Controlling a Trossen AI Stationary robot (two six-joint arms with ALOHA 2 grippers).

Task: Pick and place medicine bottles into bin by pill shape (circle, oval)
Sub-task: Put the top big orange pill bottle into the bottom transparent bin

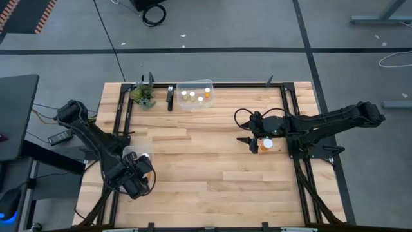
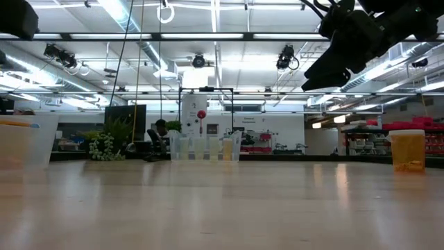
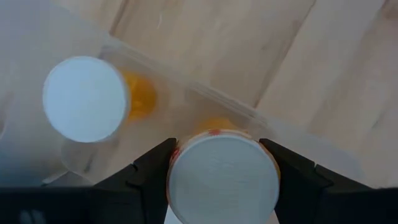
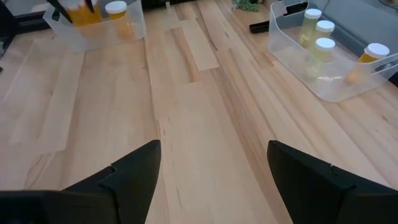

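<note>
My left gripper (image 1: 140, 162) is at the table's near left, shut on an amber medicine bottle with a white cap (image 3: 222, 177), over a clear bin (image 1: 131, 153). Another white-capped bottle (image 3: 84, 99) stands in that bin. My right gripper (image 1: 251, 143) hangs open and empty above the table's right half, its fingers (image 4: 134, 171) apart over bare wood. One bottle (image 1: 267, 143) stands upright on the table under the right arm, behind its fingers; it also shows in the low view (image 2: 408, 149). A second clear bin (image 1: 194, 95) at the far edge holds several bottles. My left gripper pinches the bottle between its two fingers (image 3: 152, 165) on opposite sides of the top, at the white cap's rim (image 3: 177, 168). The fingers come from above, pointing down. The bottle is upright, over the bin's inside; its base is hidden by its own cap.
A small green plant (image 1: 144, 96) and a dark object (image 1: 170, 98) sit at the far edge beside the far bin. A black frame (image 1: 290, 109) runs along the table's sides. Bare wood lies across the middle and near side.
</note>
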